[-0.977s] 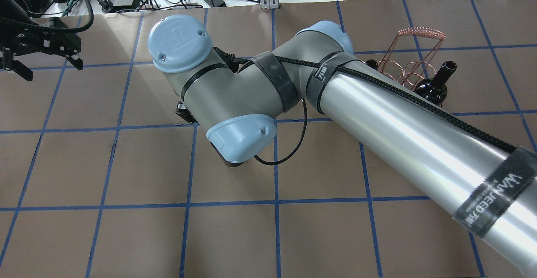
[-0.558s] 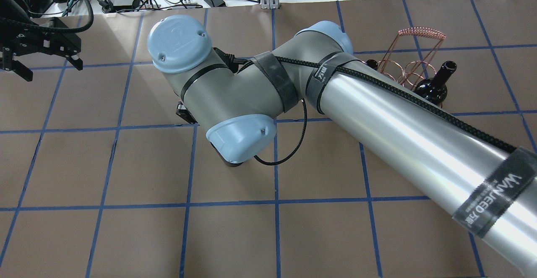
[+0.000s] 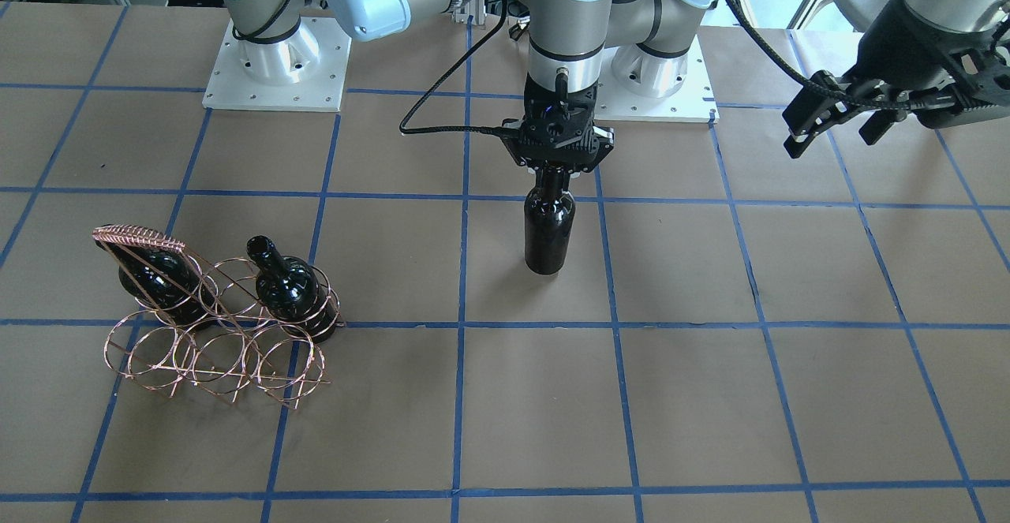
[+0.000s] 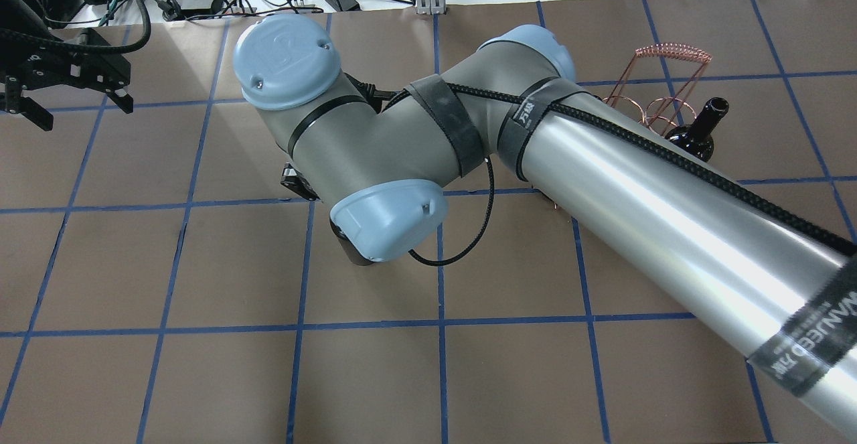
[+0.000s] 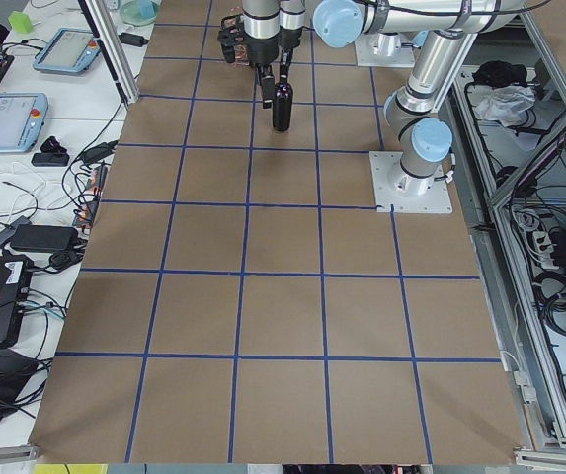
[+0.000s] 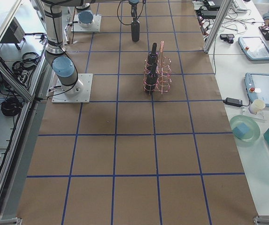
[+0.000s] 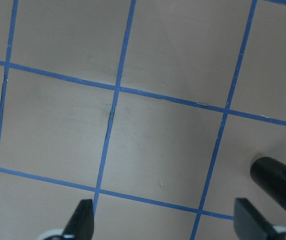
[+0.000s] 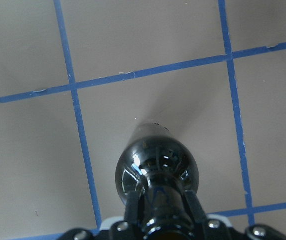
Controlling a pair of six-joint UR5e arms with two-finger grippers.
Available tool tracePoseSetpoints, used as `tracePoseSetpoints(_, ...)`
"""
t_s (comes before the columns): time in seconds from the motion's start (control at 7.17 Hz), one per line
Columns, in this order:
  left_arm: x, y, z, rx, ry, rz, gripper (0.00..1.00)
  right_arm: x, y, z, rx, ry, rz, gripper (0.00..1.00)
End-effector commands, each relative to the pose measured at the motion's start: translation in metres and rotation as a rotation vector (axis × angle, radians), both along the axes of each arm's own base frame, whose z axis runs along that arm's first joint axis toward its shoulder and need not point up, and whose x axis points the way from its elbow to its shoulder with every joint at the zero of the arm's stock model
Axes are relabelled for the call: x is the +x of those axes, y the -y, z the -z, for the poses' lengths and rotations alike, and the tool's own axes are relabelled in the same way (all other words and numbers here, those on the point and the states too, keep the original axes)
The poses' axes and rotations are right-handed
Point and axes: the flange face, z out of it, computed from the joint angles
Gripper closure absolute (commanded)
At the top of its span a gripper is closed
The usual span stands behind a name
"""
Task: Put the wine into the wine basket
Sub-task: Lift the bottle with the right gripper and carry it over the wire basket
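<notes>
Exterior front-facing: one wine basket (image 3: 136, 236) with two bottles (image 3: 293, 286) (image 3: 158, 282) inside. Clamps a third, the wine (image 3: 550, 231), in right gripper (image 3: 555, 172); holds left gripper (image 3: 830, 136) apart.

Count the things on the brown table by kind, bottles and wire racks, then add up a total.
Wine bottles: 3 (the wine in the right gripper; two other bottles standing in the wine basket)
Wire racks: 1 (the wine basket)
Total: 4
</notes>
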Motion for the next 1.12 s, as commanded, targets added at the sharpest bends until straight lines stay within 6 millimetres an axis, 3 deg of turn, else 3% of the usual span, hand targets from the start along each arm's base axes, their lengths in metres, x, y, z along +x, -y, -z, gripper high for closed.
tracePoseSetpoints(0.0, 0.000, 0.000, 0.001, 0.004, -0.001, 0.000, 0.00, -0.036, -0.010, -0.044, 0.007, -0.024, 0.001, 1.00)
tracePoseSetpoints(0.56, 0.000, 0.000, 0.001, 0.005, -0.001, -0.001, 0.00, -0.168, -0.011, -0.124, 0.011, -0.188, -0.056, 1.00)
tracePoseSetpoints(0.84, -0.002, 0.001, 0.002, 0.004, -0.012, -0.003, 0.00, -0.227, 0.001, -0.146, 0.008, -0.193, -0.026, 1.00)
tracePoseSetpoints(0.98, -0.013, 0.000, 0.004, 0.013, -0.019, 0.017, 0.00, -0.255, 0.007, -0.153, 0.013, -0.196, -0.051, 1.00)
